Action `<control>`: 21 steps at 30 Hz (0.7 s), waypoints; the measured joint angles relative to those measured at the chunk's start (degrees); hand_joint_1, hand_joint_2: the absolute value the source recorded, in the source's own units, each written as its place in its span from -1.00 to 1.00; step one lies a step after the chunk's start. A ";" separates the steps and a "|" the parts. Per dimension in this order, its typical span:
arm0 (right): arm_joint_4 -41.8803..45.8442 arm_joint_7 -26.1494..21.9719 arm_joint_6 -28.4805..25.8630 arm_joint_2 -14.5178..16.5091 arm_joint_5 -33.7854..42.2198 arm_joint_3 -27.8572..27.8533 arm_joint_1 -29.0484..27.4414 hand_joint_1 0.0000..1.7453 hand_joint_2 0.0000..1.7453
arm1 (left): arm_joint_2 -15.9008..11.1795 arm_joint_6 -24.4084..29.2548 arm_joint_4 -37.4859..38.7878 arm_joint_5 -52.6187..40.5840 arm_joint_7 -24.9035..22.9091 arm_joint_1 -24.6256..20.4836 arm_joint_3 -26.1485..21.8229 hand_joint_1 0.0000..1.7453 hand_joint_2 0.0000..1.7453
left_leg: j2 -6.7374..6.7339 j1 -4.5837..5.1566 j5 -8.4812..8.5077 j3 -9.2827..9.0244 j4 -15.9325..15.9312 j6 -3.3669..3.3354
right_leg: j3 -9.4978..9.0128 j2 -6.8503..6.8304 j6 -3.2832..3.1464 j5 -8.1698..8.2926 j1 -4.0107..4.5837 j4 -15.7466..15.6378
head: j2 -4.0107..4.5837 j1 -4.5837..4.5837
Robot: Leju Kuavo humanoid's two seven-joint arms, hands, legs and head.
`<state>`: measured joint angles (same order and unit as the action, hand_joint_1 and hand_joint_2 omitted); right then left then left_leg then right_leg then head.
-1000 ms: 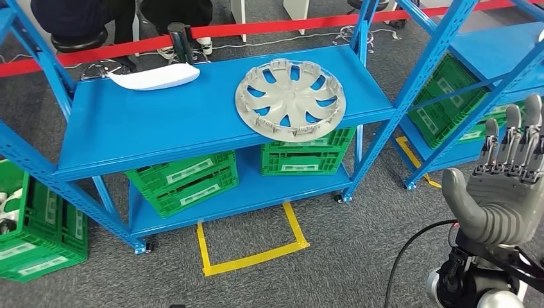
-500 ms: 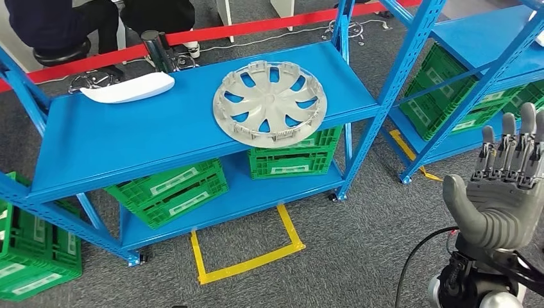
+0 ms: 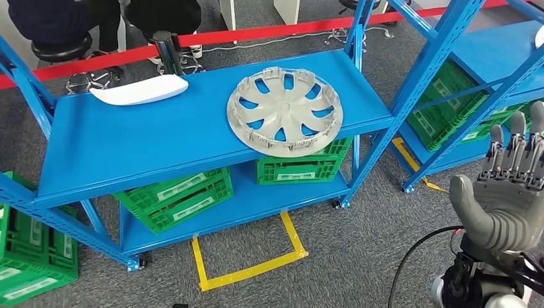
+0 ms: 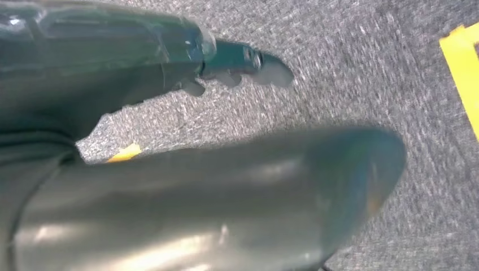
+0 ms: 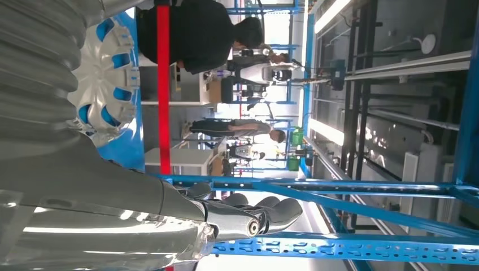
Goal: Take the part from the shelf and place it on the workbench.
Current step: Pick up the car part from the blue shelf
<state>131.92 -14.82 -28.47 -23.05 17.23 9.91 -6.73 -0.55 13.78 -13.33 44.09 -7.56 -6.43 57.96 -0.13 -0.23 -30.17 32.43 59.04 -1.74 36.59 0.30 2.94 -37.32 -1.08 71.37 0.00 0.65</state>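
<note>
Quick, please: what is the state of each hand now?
Left hand: open, holding nothing, above the floor.
Right hand: open, raised, holding nothing.

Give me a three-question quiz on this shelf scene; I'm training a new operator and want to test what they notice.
1. True or false: the right hand is already gripping the wheel cover.
2. What lies on the blue shelf beside the wheel cover? A) a white curved part B) a red box C) a wrench
3. What sits on the lower shelf level under the wheel cover?

Key
1. False: the hand is raised, fingers spread, holding nothing, well apart from the cover.
2. A: the white curved part lies near the far left corner.
3. A green crate.
</note>
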 joint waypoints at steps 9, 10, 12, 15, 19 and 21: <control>-0.36 0.43 -0.35 0.00 -0.23 0.04 0.34 -1.00 1.00 | 0.09 -0.02 -0.01 0.15 0.01 -0.13 0.01 -1.00 -1.00 | -0.09 0.51 -2.59 -2.85 -0.47 1.45 | -2.71 -0.13 -2.09 9.12 0.67 -12.63 | 0.00 0.14; -0.37 0.49 -0.34 0.01 -0.27 0.05 0.41 -1.00 1.00 | 0.08 -0.03 -0.01 0.17 0.01 -0.15 0.01 -1.00 -1.00 | -0.16 0.47 -2.75 -3.08 -0.64 1.75 | -2.98 -0.12 -2.30 9.15 0.55 -12.93 | 0.00 0.10; -0.37 0.56 -0.27 0.03 -0.35 0.10 0.68 -1.00 1.00 | 0.05 -0.04 0.00 0.21 0.01 -0.23 0.02 -1.00 -1.00 | -0.11 0.43 -3.97 -2.59 1.14 2.38 | -3.87 -0.12 -2.79 9.13 0.27 -13.84 | 0.00 -0.30; -0.47 0.76 -0.08 0.11 -0.48 0.29 1.07 -1.00 1.00 | 0.02 -0.09 0.01 0.29 -0.05 -0.19 0.02 -1.00 -1.00 | 0.19 0.14 -7.62 3.28 10.94 3.08 | -4.87 -0.25 -3.31 8.59 0.16 -14.29 | 0.00 -1.08; -0.72 1.15 -0.03 0.34 -0.81 0.62 1.56 -1.00 1.00 | -0.05 -0.14 0.02 0.34 -0.15 0.02 0.02 -1.00 -1.00 | 0.17 -0.20 -1.88 5.64 9.50 3.28 | -6.77 -0.14 -2.99 7.13 0.14 -14.28 | 0.00 -1.31; -0.73 1.30 -0.04 0.38 -0.93 0.76 1.82 -1.00 1.00 | -0.10 -0.14 0.03 0.34 -0.13 -0.01 0.02 -1.00 -1.00 | 0.16 -0.12 1.52 3.14 3.26 2.86 | -7.70 -0.10 -2.43 6.24 0.20 -14.24 | 0.00 -1.36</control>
<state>131.20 -13.53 -28.51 -22.67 16.29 10.68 -4.91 -0.66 13.64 -13.30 44.44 -7.68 -6.44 57.99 0.03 -0.35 -28.65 35.57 62.30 1.12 28.89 0.20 0.51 -31.08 -0.88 57.13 0.00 -0.70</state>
